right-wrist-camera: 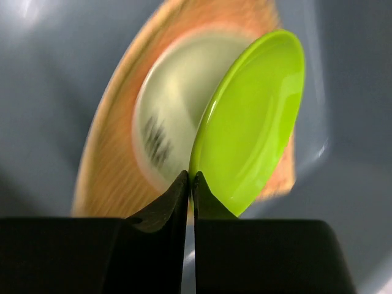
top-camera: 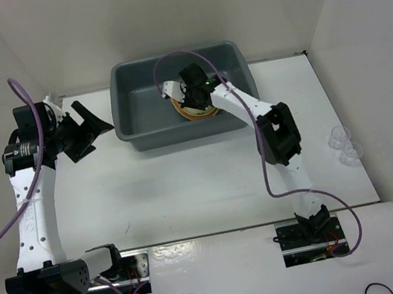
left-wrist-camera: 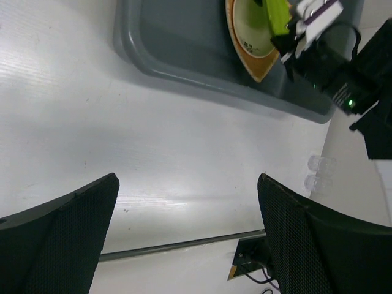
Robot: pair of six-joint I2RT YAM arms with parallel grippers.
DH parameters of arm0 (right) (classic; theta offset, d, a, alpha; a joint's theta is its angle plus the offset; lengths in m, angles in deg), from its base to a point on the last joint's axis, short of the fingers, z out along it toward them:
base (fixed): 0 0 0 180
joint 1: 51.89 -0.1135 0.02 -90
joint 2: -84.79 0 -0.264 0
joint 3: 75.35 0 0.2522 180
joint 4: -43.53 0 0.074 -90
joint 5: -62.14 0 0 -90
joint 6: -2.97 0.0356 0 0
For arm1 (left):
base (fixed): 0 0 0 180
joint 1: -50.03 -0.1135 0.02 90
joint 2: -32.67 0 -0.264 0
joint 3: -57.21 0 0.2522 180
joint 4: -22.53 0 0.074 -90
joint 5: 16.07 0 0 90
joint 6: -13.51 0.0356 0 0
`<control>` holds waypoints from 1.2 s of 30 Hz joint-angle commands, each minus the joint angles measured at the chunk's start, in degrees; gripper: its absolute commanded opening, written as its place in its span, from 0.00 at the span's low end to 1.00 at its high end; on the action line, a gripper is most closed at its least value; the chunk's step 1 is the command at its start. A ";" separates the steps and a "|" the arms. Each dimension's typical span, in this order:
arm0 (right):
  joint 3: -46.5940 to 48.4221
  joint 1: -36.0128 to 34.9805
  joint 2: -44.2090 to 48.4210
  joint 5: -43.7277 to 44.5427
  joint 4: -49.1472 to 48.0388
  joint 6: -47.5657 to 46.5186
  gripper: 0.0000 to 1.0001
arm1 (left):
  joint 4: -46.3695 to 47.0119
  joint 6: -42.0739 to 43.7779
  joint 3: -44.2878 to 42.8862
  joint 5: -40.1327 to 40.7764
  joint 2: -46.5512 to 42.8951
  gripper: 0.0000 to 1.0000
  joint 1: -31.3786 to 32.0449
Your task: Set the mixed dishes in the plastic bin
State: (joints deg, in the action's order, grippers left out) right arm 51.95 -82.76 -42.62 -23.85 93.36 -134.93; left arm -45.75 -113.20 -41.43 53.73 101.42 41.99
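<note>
The dark-grey plastic bin (top-camera: 132,120) stands at the back middle of the table. In it lies the orange-brown ribbed plate (right-wrist-camera: 107,165) with the cream plate with dark marks (right-wrist-camera: 162,122) on top. My right gripper (right-wrist-camera: 191,179) is shut on the rim of the lime-green dish (right-wrist-camera: 254,116), holding it on edge above those plates inside the bin; the dish also shows in the left wrist view (left-wrist-camera: 277,13). My left gripper (top-camera: 88,129) is open and empty, left of the bin. Clear cups (top-camera: 345,145) stand at the right.
White walls close in the table at the back and both sides. A grey strip (left-wrist-camera: 177,245) crosses the table near the arm bases. Purple cables hang off both arms.
</note>
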 commanded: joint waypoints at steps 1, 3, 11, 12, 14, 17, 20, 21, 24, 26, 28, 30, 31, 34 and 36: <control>12.91 0.46 -5.72 -1.81 1.88 -0.70 0.00 | -2.95 -0.82 0.42 0.51 -1.34 1.00 -0.32; 22.14 0.98 -12.20 -2.34 6.36 -0.18 0.00 | -3.74 -0.82 0.42 1.22 -1.87 1.00 -0.32; 58.01 0.99 -32.74 -3.66 26.95 1.24 0.00 | -4.46 -1.96 0.95 2.36 -2.39 1.00 -0.32; 59.59 0.99 -32.72 -5.83 28.60 2.45 0.00 | -4.45 -1.96 0.95 2.36 -2.39 1.00 -0.32; 62.78 1.52 -34.23 -5.87 30.38 2.99 0.00 | -3.84 -1.96 0.95 2.36 -2.39 1.00 -0.32; 66.18 1.52 -33.95 -6.91 32.56 4.21 0.00 | -3.14 -2.49 1.47 2.36 -2.39 1.00 -0.32; 66.29 2.04 -33.34 -5.77 34.05 4.92 0.00 | -2.52 -2.49 2.00 2.36 -1.87 1.00 -0.32; 66.29 2.04 -33.34 -5.77 35.19 5.44 0.00 | -2.00 -2.49 2.00 2.36 -1.87 1.00 -0.32; 66.29 2.04 -33.34 -4.63 36.96 5.45 0.00 | -1.46 -2.49 2.52 1.84 -1.87 1.00 -0.32; 66.29 2.66 -32.81 -4.63 37.84 6.93 0.00 | -1.46 -2.49 2.53 1.84 -1.87 1.00 -0.32; 66.29 2.66 -32.29 -5.42 38.37 7.99 0.00 | -1.46 -2.49 2.53 1.84 -1.87 1.00 -0.32; 66.29 2.66 -31.59 -5.42 38.37 8.79 0.00 | -1.46 -2.49 3.06 1.84 -2.48 1.00 -0.32; 66.29 2.66 -31.58 -5.42 38.37 9.31 0.00 | -1.46 -3.01 3.06 1.84 -3.00 1.00 -0.32; 66.29 2.04 -31.58 -4.37 38.37 9.32 0.00 | -1.46 -3.02 4.19 1.31 -3.53 1.00 -0.32; 66.29 1.52 -31.58 -3.84 38.37 9.32 0.00 | -1.46 -3.02 4.20 1.31 -4.06 1.00 -0.32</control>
State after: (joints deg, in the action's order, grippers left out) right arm 116.17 -80.90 -77.35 -28.09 128.75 -127.76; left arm -48.53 -115.78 -37.49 55.87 99.52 41.95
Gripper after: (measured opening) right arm 0.065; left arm 1.001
